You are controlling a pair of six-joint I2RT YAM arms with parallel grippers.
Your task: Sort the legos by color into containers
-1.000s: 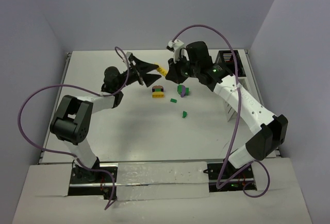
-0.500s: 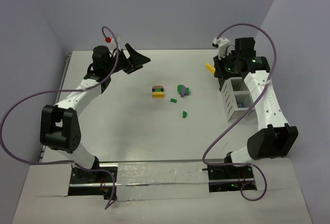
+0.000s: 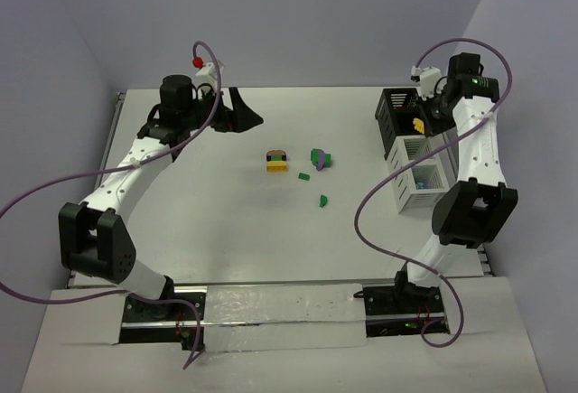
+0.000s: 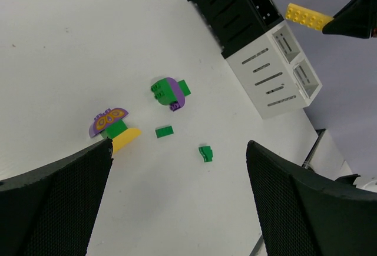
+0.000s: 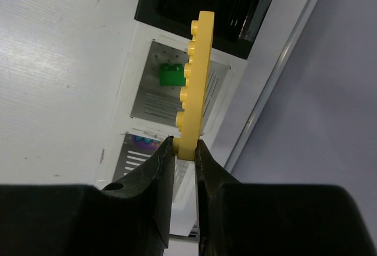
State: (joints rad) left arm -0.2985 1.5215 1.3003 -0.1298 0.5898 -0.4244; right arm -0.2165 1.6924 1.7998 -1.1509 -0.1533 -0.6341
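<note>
Top external view: the right arm reaches over the far right corner of the white table (image 3: pixel 208 230), its right gripper (image 5: pixel 185 150) clenched on one end of a flat yellow studded plastic lego plate (image 5: pixel 193 85). The plate hangs in the air above the box-like plastic rack (image 3: pixel 404 196), close to where the black slatted section (image 3: pixel 391 113) meets the row of square white compartments. The right wrist view shows the plate edge-on, studs to the left, with a small green lego brick (image 5: pixel 171 75) lying in the white compartment beneath it; the pieces in the next compartment are too small to make out.

Across the table, the left gripper (image 4: pixel 179 150) hovers at the far left with its fingers spread wide and nothing between them. Four lots of legos lie loose mid-table, well apart from the rack: a purple, green and yellow cluster (image 3: pixel 277 160), a green and purple cluster (image 3: pixel 319 157), a small flat green piece (image 3: pixel 304 175) between them, and another small green piece (image 3: pixel 322 200) nearer the arms.
</note>
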